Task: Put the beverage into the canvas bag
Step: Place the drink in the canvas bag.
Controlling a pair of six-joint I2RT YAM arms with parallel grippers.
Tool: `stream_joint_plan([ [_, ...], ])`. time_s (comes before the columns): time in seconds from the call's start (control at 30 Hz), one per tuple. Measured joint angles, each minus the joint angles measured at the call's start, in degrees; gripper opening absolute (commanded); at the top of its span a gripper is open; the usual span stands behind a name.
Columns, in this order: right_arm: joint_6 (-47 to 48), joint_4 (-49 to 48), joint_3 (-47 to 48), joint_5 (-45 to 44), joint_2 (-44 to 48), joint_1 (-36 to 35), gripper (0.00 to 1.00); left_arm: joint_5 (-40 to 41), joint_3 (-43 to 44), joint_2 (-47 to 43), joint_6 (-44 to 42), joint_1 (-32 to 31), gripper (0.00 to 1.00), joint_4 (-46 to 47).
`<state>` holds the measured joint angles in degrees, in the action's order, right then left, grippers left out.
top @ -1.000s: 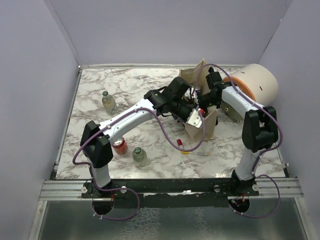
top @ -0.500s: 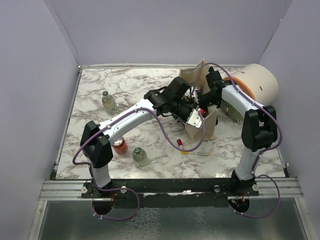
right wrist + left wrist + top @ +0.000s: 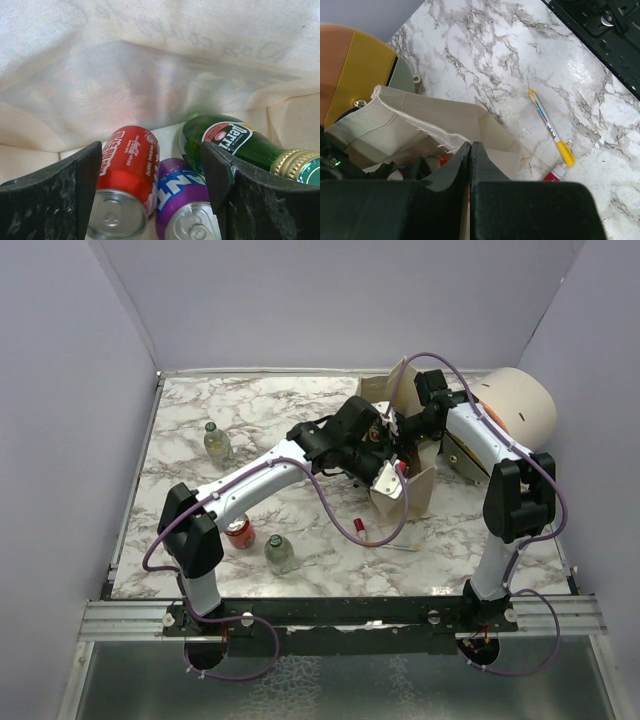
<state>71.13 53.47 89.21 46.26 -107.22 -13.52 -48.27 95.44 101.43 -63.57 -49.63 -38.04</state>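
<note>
The beige canvas bag (image 3: 424, 490) stands at the back right of the table. My left gripper (image 3: 388, 462) is shut on its near rim; in the left wrist view the closed fingertips (image 3: 470, 145) pinch the frayed canvas edge (image 3: 420, 115). My right gripper (image 3: 402, 428) is open and empty, reaching into the bag's mouth. In the right wrist view its jaws (image 3: 152, 150) stand wide apart inside the canvas walls (image 3: 150, 50), above a red cola can (image 3: 127, 165), a purple soda can (image 3: 182, 200) and a green glass bottle (image 3: 225, 140) lying on the bag's bottom.
A red can (image 3: 239, 533) and a small glass bottle (image 3: 280, 554) stand near the left arm's base. Another bottle (image 3: 217, 443) stands at the left. A yellow marker (image 3: 547, 125) lies in front of the bag. A cream-and-orange cylinder (image 3: 515, 405) lies to the right of the bag.
My right gripper has drawn back and up towards the bag's far rim. The bag's far flap stands higher. The left arm has barely moved.
</note>
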Motion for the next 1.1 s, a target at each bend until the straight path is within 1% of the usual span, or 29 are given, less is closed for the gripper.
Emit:
stream_joint_plan([
  [0.17, -0.83, 0.07, 0.11, 0.50, 0.00, 0.02, 0.80, 0.00, -0.76, -0.46, -0.02, 0.00, 0.00, 0.22],
  [0.5, -3.08, 1.01, 2.67, 3.08, 0.02, 0.04, 0.79, -0.02, -1.20, -0.70, -0.04, 0.00, 0.00, 0.55],
  [0.87, -10.84, 2.47, 9.60, 8.24, 0.02, 1.73, 0.77, -0.02, -1.29, -0.72, -0.04, 0.00, 0.00, 0.55],
  [1.1, -16.52, 2.43, 12.28, 9.42, 0.02, 4.00, 0.77, -0.02, -1.29, -0.72, -0.04, 0.00, 0.00, 0.61],
])
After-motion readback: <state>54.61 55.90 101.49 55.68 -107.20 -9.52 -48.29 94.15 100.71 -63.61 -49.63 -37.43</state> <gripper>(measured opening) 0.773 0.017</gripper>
